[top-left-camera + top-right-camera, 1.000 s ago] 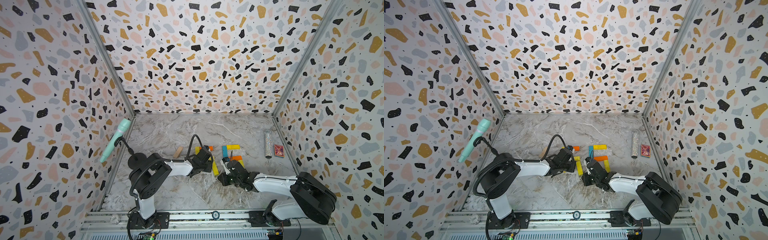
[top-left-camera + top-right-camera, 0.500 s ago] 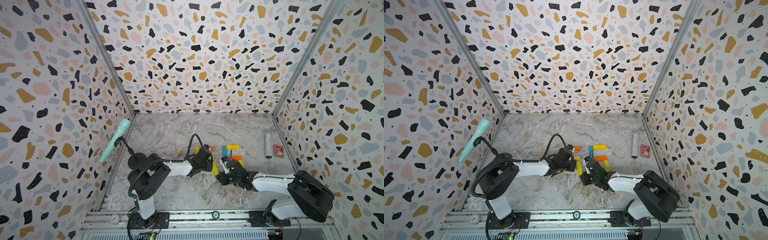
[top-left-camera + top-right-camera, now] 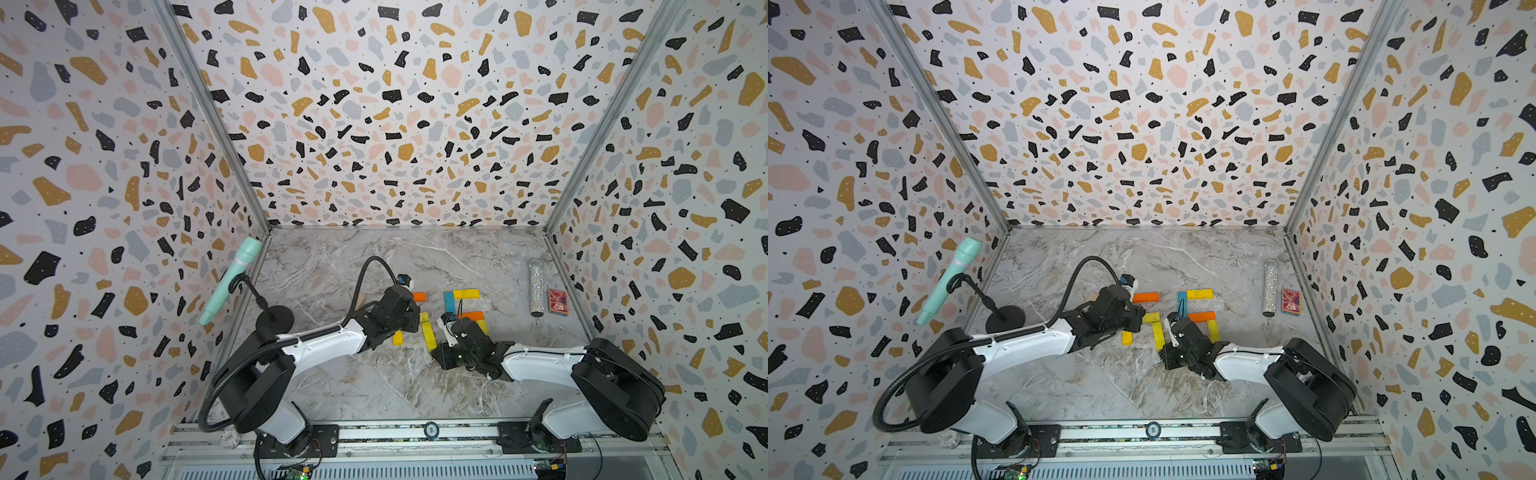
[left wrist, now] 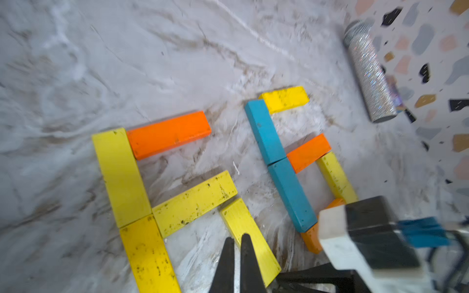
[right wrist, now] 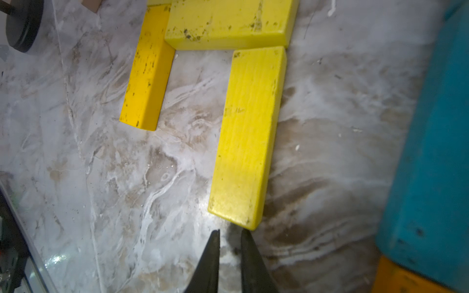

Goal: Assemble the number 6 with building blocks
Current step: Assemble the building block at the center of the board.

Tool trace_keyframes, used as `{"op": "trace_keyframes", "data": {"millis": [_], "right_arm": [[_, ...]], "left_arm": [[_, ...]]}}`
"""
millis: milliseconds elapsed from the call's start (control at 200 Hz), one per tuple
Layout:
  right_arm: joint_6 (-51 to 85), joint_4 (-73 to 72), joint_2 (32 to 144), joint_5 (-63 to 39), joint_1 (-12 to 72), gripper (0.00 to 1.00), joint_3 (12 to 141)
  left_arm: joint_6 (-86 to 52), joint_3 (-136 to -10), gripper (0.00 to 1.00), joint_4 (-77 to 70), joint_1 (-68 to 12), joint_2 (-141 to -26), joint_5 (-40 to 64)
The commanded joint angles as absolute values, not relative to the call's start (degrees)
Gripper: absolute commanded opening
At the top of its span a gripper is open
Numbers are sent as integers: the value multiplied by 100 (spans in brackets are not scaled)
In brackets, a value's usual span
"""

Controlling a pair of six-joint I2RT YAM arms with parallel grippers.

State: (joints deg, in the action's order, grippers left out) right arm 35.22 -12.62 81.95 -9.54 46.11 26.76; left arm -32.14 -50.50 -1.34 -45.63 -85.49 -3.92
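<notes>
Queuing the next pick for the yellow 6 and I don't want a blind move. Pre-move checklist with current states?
1. Left gripper empty: ok, shut on nothing.
2. Right gripper empty: ok, narrow gap with nothing in it.
3. Right fingertips clear of the yellow side plank: cannot tell, they sit right at its corner.
4. Yellow 6 loop closed: not ok, no bottom bar joins the yellow stem and the side plank.
5. Spare block available: ok, a beige plank lies beside the left arm, partly hidden.
6. Blue 6 loop closed: cannot tell, its orange bottom plank is partly behind the right arm.
</notes>
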Motion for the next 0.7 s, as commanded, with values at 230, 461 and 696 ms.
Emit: {"op": "trace_keyframes", "data": {"millis": [230, 461, 696], "right_arm": [[3393, -1088, 8401, -953, 4641, 19, 2916], [3367, -1021, 8429, -940, 4641, 19, 2963], [3353, -998, 8436, -936, 4643, 19, 2996]], "left_arm": [[-3106, -4477, 0, 351, -4160, -7498, -945], [-3121, -4298, 0, 416, -4070, -7142, -1085], [-3116, -4194, 0, 448, -4025, -7039, -1136]]}}
